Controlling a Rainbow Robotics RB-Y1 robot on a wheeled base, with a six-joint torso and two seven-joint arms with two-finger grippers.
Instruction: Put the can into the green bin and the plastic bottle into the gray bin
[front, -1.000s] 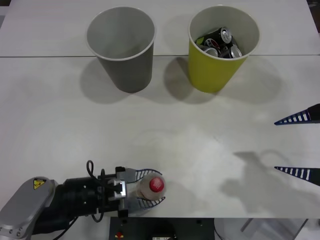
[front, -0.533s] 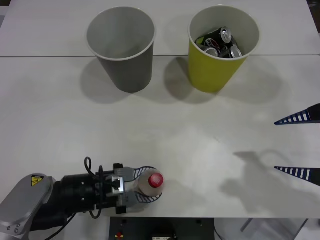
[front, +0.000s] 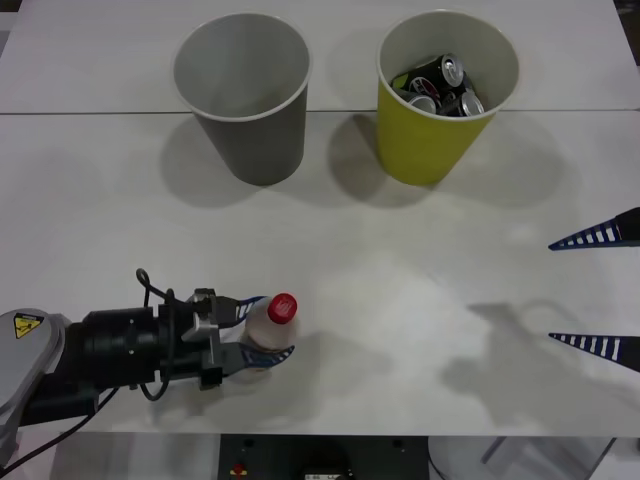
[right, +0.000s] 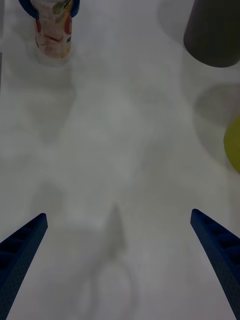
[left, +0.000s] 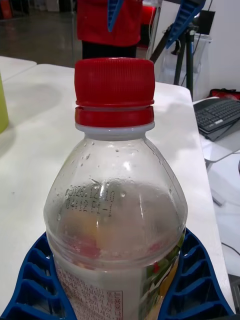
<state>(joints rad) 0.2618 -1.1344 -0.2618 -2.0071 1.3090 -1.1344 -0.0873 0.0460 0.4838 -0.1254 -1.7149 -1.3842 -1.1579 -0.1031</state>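
One left gripper (front: 262, 328) clamping plastic bottle (front: 268, 327), upright

A big white table (front: 330, 280) is taking up most of the front view, and a thin dark line (front: 100, 113) is running across it near the far side. Soft gray shadows (front: 500, 350) are lying on the tabletop. In the left wrist view, a dark shiny floor (left: 35, 40) is showing behind the table, a black stand with thin legs (left: 187, 65) is standing there, and a black keyboard (left: 220, 115) is sitting on a white desk beside it.
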